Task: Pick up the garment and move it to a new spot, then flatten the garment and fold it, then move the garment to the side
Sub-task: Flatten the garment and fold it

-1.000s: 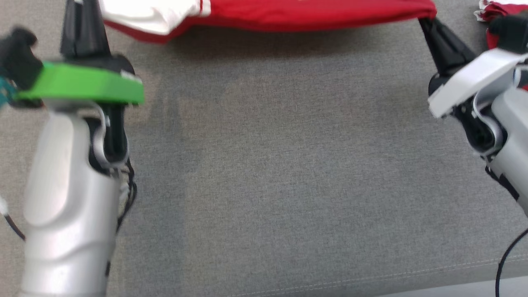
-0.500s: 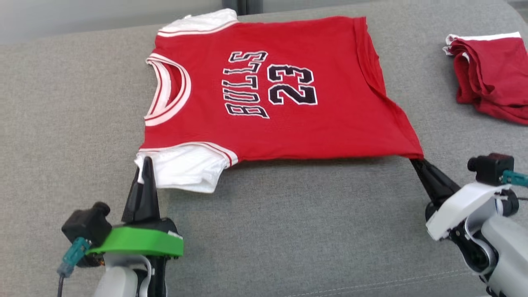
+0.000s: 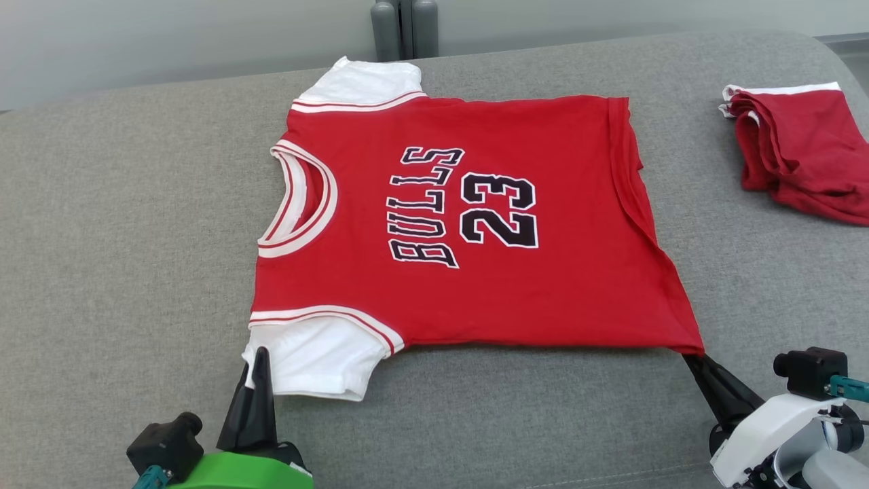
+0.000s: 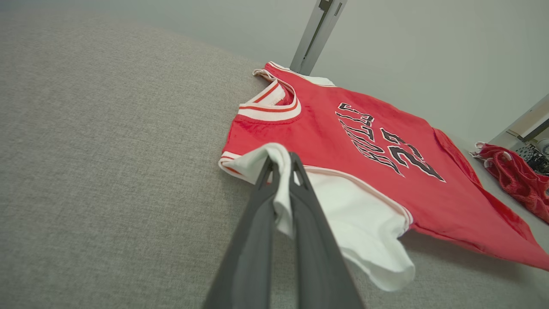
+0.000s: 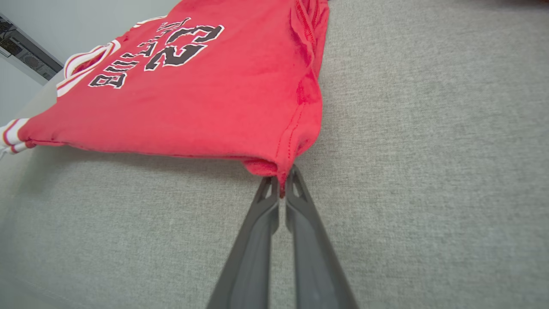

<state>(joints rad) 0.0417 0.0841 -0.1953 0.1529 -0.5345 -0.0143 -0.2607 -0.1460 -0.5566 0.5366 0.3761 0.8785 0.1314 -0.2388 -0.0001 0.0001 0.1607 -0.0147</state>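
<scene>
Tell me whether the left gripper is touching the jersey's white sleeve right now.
Touching. In the left wrist view the left gripper is shut on the white sleeve of the jersey, with cloth pinched between its fingers.

The word "BULLS" [image 3: 424, 207] is read on the chest of the red jersey [image 3: 577, 272], printed in black block letters outlined in white. The number "23" [image 3: 500, 210] is printed just beside it, on the hem side, in the same style. In the head view both are seen turned sideways, letter tops toward the collar [image 3: 331, 197]. The same print is made out in both wrist views.
</scene>
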